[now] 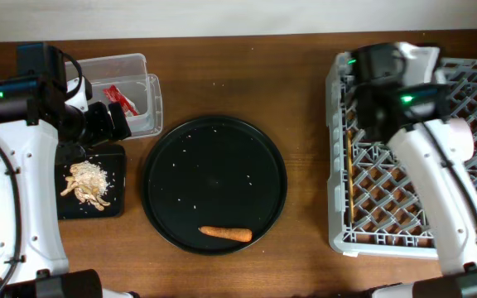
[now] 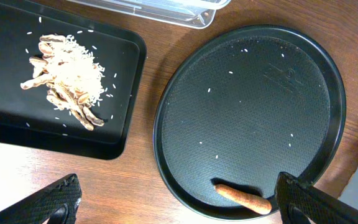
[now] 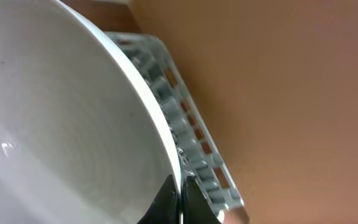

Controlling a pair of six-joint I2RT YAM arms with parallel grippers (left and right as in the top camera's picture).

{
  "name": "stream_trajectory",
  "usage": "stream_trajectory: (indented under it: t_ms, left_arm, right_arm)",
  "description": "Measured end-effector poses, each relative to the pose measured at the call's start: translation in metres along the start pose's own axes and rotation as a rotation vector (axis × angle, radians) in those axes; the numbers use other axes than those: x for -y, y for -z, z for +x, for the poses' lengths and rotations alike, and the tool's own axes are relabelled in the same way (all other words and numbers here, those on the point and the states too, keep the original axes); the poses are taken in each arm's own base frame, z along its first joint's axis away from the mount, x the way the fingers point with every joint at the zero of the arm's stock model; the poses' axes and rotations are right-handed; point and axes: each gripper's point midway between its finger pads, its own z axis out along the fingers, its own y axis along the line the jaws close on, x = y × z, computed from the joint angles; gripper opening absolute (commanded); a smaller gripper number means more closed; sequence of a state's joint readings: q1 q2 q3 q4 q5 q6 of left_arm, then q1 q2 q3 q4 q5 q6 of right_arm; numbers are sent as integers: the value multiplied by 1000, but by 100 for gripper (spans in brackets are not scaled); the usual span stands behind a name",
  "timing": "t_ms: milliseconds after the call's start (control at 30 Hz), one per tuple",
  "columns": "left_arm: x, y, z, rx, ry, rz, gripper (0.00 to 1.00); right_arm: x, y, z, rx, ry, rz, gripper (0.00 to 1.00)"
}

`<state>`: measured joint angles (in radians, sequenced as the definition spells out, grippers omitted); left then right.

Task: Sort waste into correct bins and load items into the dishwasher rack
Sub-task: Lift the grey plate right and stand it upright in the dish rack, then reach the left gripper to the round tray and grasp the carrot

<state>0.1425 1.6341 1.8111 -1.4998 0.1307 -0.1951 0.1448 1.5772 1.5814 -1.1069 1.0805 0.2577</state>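
On my right wrist camera the right gripper (image 3: 180,203) has its fingers pinched tight on the rim of the whitish bowl (image 3: 61,124). The bowl's inside fills the left part of that view, with the dishwasher rack (image 3: 194,143) behind it. From overhead, the bowl (image 1: 460,136) shows beside the right arm, above the upper part of the rack (image 1: 338,165); I cannot tell whether it touches the pegs. The chopsticks (image 1: 348,178) lie along the rack's left side.

The left gripper (image 2: 178,193) is spread wide with nothing between its fingers. It hovers above the table, between the shallow black tray (image 2: 123,93) and the round black tray (image 2: 328,81). The beige food scraps (image 2: 67,78) lie piled in the shallow tray. The carrot (image 2: 244,198) lies on the round tray near its front rim. In the overhead view the red wrapper (image 1: 122,98) sits in the clear tub (image 1: 149,124).
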Motion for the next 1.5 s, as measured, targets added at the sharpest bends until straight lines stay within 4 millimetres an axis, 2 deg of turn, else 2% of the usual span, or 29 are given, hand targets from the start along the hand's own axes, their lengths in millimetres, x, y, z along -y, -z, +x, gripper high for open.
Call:
stream_trajectory:
  t_ms: [67, 133, 233, 367, 467, 533, 633, 700, 767, 867, 933, 1033, 1067, 1133, 1167, 1233, 1300, 1333, 1400, 1500]
  left_arm:
    - [0, 0, 0, 0, 0, 0, 99]
    - [0, 0, 0, 0, 0, 0, 99]
    - [0, 0, 0, 0, 0, 0, 99]
    - [0, 0, 0, 0, 0, 0, 99]
    - [0, 0, -2, 8, -1, 2, 99]
    - [1, 0, -4, 16, -2, 3, 99]
    - [1, 0, -5, 19, -2, 4, 99]
    - [1, 0, -5, 19, -2, 4, 99]
    - [1, 0, -5, 19, -3, 4, 99]
    - [1, 0, -5, 19, -2, 4, 99]
    - [1, 0, -5, 19, -2, 4, 99]
    - [2, 0, -4, 17, -3, 10, 99]
    - [5, 0, -4, 14, -6, 22, 99]
    - [14, -2, -1, 5, -27, 39, 99]
    - [22, -6, 5, -13, -51, 46, 99]
    - [40, -22, 23, -80, -67, 55, 99]
    - [55, -36, 41, -139, -50, 64, 99]
    - [71, -49, 63, -213, -19, 80, 99]
    - [91, -65, 76, -240, 13, 126, 99]
    - [131, -108, 134, -377, 57, 159, 99]
  right_arm:
    - [7, -19, 7, -57, -42, -14, 4]
    - [4, -31, 12, -95, -58, -42, 4]
    - [-25, -48, 18, -142, -27, -80, 4]
    - [-53, -63, 28, -191, 33, -99, 4]
    - [-73, -67, 36, -223, 64, -142, 4]
    - [-81, -62, 36, -216, 74, -161, 4]
    - [-96, -44, 32, -182, 107, -197, 5]
    - [-111, -28, 30, -152, 136, -235, 29]
    - [-129, -8, 32, -136, 175, -299, 43]
    - [-145, 9, 48, -179, 232, -390, 45]
    - [-149, 16, 55, -213, 233, -459, 56]
    - [-139, 35, 50, -220, 163, -589, 56]
    - [-127, 42, 48, -226, 116, -643, 57]
    - [-82, 42, 47, -260, -13, -710, 71]
    - [-64, 37, 53, -297, -63, -715, 75]
    - [-27, 17, 78, -431, -143, -686, 75]
    - [-17, 10, 95, -528, -189, -700, 75]
    - [-16, 10, 98, -559, -214, -726, 75]
    - [-20, 13, 102, -576, -217, -752, 75]
    - [-27, 15, 107, -601, -212, -778, 75]
